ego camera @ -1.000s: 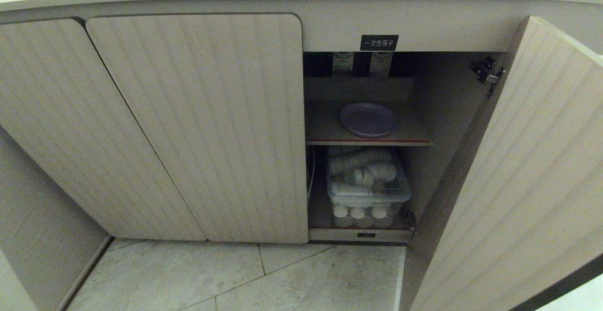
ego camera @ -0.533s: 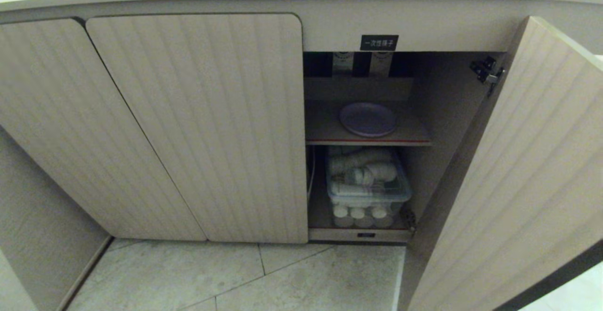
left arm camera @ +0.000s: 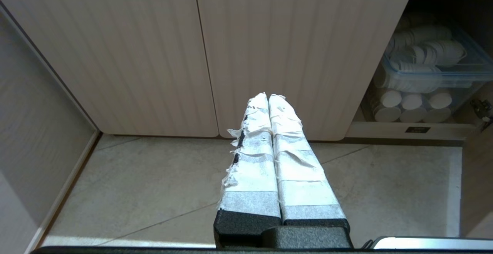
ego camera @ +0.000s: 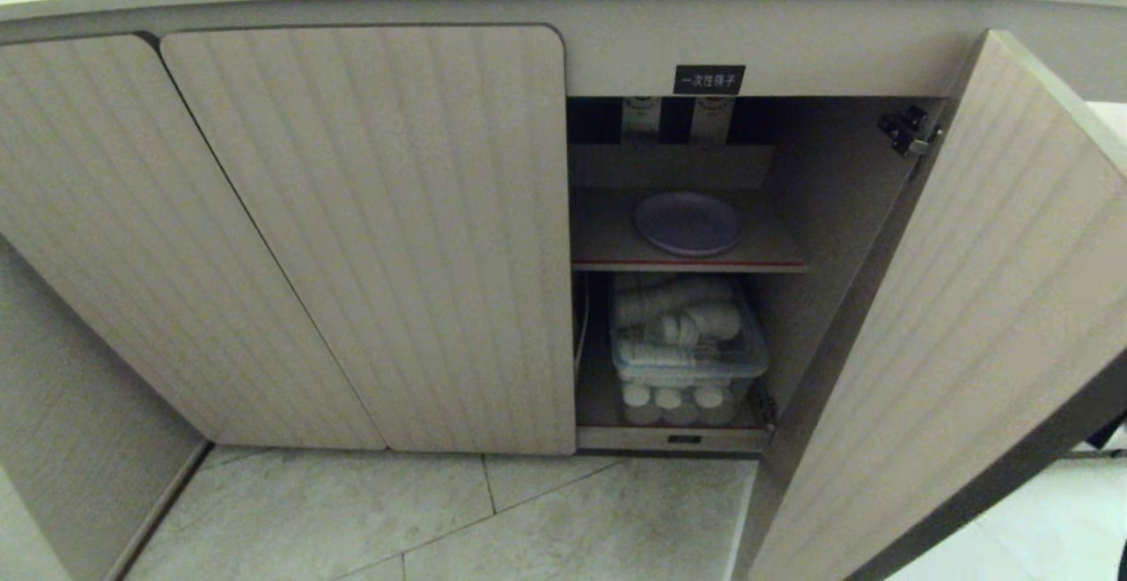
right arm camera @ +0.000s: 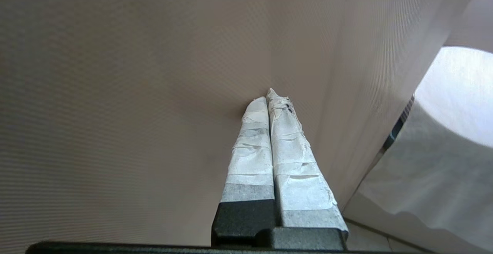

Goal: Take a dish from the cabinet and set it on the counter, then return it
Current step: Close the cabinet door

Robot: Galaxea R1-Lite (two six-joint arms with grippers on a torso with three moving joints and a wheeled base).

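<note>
Lavender plate [ego camera: 688, 223] lying flat on red-edged shelf [ego camera: 616, 251] inside open cabinet [ego camera: 669, 167], door [ego camera: 960, 343] swung wide, right gripper [right arm camera: 268, 94] fingers clenched empty against the door, left gripper [left arm camera: 268, 97] clenched empty over floor [left arm camera: 154, 184].

The head view looks forward and down at the cabinet [ego camera: 361, 238] from above. The left wrist view faces the same doors and the clear bin [left arm camera: 435, 81] from lower down. The right wrist view sits close against the open door [right arm camera: 154, 73].
</note>
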